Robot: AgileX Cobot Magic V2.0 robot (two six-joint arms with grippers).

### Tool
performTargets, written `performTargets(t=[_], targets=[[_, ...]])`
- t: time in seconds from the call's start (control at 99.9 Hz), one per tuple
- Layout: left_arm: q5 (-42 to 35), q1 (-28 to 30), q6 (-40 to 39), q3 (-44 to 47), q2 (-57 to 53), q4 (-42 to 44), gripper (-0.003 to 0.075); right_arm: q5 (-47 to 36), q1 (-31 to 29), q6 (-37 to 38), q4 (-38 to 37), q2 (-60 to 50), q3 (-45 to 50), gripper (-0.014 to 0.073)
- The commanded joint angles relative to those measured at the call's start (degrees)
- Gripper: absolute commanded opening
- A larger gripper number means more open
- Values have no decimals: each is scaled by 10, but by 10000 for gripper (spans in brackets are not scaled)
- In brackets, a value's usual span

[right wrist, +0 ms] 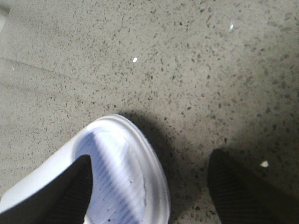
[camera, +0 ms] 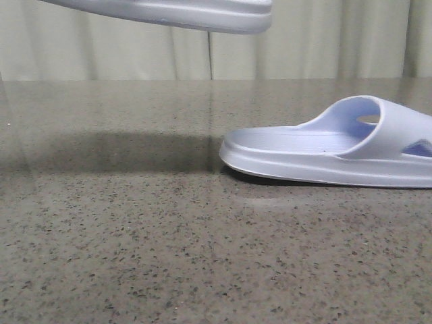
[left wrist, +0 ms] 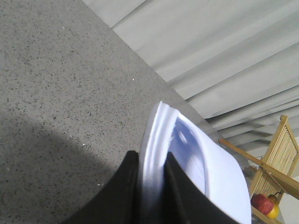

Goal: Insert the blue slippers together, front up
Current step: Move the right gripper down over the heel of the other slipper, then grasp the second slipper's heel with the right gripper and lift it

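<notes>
One pale blue slipper (camera: 169,15) hangs in the air at the top of the front view, its sole roughly level. My left gripper (left wrist: 152,161) is shut on that slipper (left wrist: 219,172), with the black fingers (left wrist: 128,186) pinching its side rim. The other blue slipper (camera: 324,158) lies flat on the table at the right, strap towards the right edge. My right gripper (right wrist: 150,156) is open over the rounded end of this slipper (right wrist: 126,177): one finger (right wrist: 70,191) is over the ribbed footbed, the other over bare table. Neither gripper shows in the front view.
The speckled grey stone table (camera: 135,256) runs back to a pale curtain (camera: 324,47). In the left wrist view a wooden slatted rack (left wrist: 280,154) with a red apple (left wrist: 262,204) stands beyond the table's edge.
</notes>
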Motion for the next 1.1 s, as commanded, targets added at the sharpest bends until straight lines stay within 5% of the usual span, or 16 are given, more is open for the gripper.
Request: performTargets(t=[0.0, 1.091], targets=[[-7, -5, 0, -14, -6, -25, 18, -25, -3, -2, 6, 3, -15, 454], [-6, -5, 0, -14, -6, -35, 18, -48, 54, -2, 30, 53, -15, 454]])
